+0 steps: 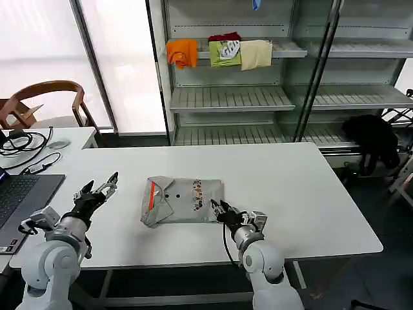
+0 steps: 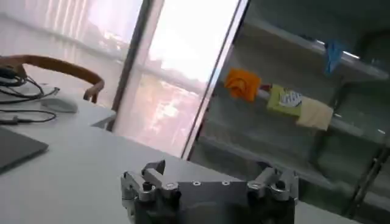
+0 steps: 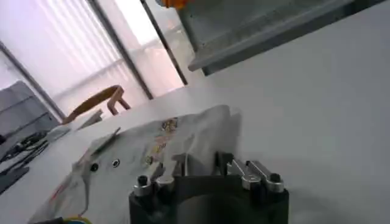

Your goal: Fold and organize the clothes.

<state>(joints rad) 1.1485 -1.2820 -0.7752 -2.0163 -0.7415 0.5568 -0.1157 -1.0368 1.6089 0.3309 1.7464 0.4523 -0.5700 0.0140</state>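
One folded shirt (image 1: 182,201) on table (image 1: 310,194); right wrist shows buttons (image 3: 104,164).

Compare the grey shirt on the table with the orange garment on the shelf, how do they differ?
The grey shirt lies flat on the white table, folded into a rectangle; the orange garment droops over a shelf edge. The grey shirt shows a printed chest strip, buttons and orange collar lining; the orange garment looks plain. The right end effector is closed at the grey shirt's edge.

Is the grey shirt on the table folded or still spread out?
Folded: the grey shirt lies as a compact rectangle on the table, sleeves tucked in, orange collar lining and chest print facing up.
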